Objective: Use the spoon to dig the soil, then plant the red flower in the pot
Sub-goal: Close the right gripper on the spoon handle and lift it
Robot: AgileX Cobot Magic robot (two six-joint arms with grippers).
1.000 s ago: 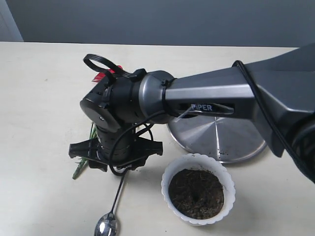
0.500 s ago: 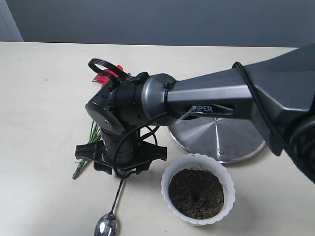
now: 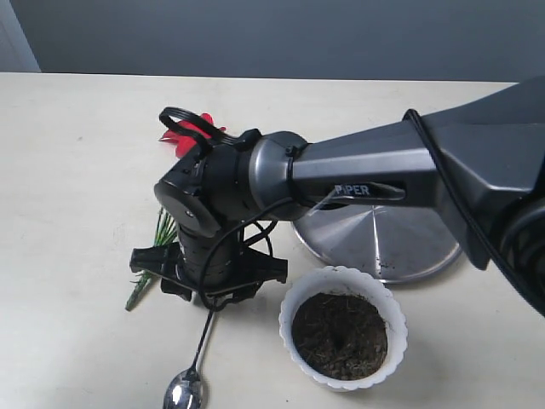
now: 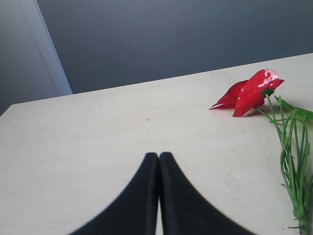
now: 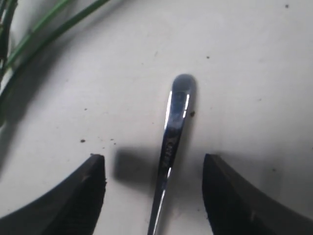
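Note:
The steel spoon (image 3: 195,364) lies on the table left of the white pot (image 3: 294,299), its bowl nearest the front edge. Dark soil (image 3: 341,335) with a small dent fills the pot. My right gripper (image 3: 209,292) points down over the top of the spoon's handle. In the right wrist view the handle (image 5: 175,122) lies between the open fingers (image 5: 93,191) of that gripper (image 5: 154,157), touching neither. The red flower (image 3: 186,136) lies behind the arm, its stems (image 3: 153,247) partly hidden. My left gripper (image 4: 159,155) is shut and empty, with the flower (image 4: 249,93) off to one side.
A large round steel plate (image 3: 383,239) lies behind the pot, partly under the right arm. The arm's dark body (image 3: 409,170) spans the right half of the scene. Soil crumbs (image 5: 82,141) dot the table near the spoon handle. A grey wall (image 4: 171,39) stands beyond the table.
The right wrist has shifted a little to the right and lowered over the spoon handle. More of the red bloom shows behind it. Spoon, pot and flower have not moved.

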